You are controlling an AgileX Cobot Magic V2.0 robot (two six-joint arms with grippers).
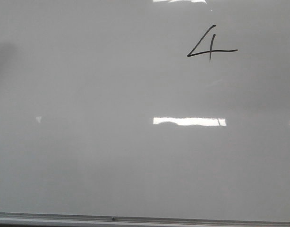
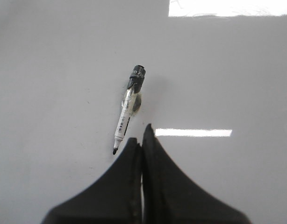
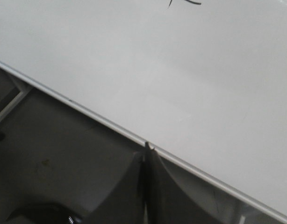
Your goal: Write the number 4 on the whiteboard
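A thin black number 4 is drawn at the upper right of the whiteboard; a bit of its stroke shows at the far edge of the right wrist view. A marker with its cap off lies flat on the whiteboard, dark tip pointing toward my left gripper. That gripper is shut and empty, its tips just beside the marker's tip. My right gripper is shut on nothing, hanging over the board's silver frame edge. Neither gripper shows in the front view.
The silver frame runs along the board's near edge. Bright light reflections lie on the glossy surface. Beyond the frame in the right wrist view is a dark floor area with a metal stand strut.
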